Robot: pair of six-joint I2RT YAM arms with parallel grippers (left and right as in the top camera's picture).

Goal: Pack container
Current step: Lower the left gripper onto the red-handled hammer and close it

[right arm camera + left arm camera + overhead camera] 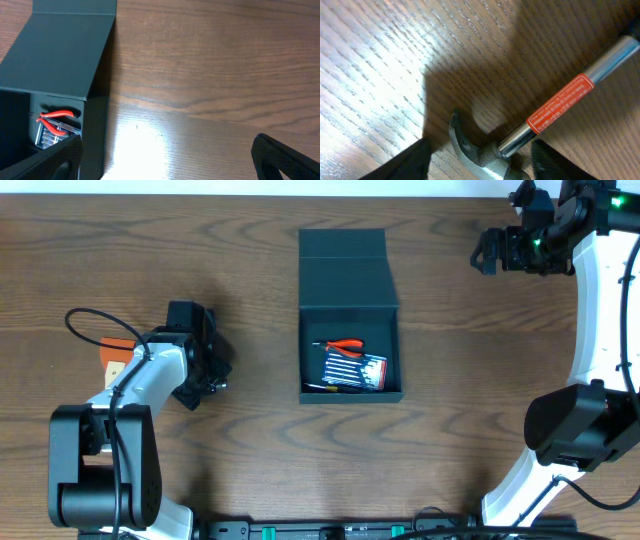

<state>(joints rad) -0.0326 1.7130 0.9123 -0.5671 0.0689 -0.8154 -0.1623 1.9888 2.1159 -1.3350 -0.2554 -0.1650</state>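
The dark teal container sits mid-worktop, its flap lid folded back toward 12 o'clock, with red-handled pliers and a case of screwdriver bits inside. At its 9 o'clock the left end effector is low over a steel-shafted hammer, fingers parted either side of the claw head without visibly touching it. At 2 o'clock the right end effector is spread wide and holds nothing.

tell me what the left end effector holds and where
Nothing yet: the left end effector straddles the hammer at its neck, fingers not touching it.
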